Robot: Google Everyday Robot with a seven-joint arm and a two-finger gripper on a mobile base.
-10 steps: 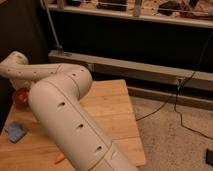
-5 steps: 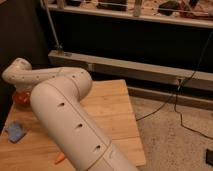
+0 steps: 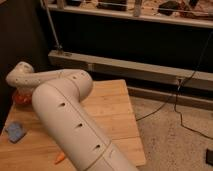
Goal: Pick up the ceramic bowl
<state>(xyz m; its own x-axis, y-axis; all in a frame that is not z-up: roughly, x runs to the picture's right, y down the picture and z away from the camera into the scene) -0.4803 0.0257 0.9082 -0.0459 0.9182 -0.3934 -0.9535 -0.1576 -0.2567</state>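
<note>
- Small blue item [image 3: 15, 131] at the table's 8 o'clock corner, well apart from the target; no part in this step.
- Wrist [image 3: 20, 76] at 9 o'clock of the wooden table [image 3: 112, 107]; gripper tucked out of sight behind it, apparently spread wide, nothing seen held.
- Ceramic bowl [image 3: 20, 98] just under the wrist at the table's left edge, mostly covered by the arm, seemingly resting on the wood and not yet lifted.
- Best done by lowering straight down, one finger inside the rim and one outside, then closing gently.
- Glossy glaze likely slippery: pinch fully before raising, and lift vertically.
- Worth avoiding any nudge toward 9 o'clock, with the edge so near.
- Carrot [image 3: 60, 158] at 6 o'clock, partly under the upper arm [image 3: 65, 120], clear of the lift path.
</note>
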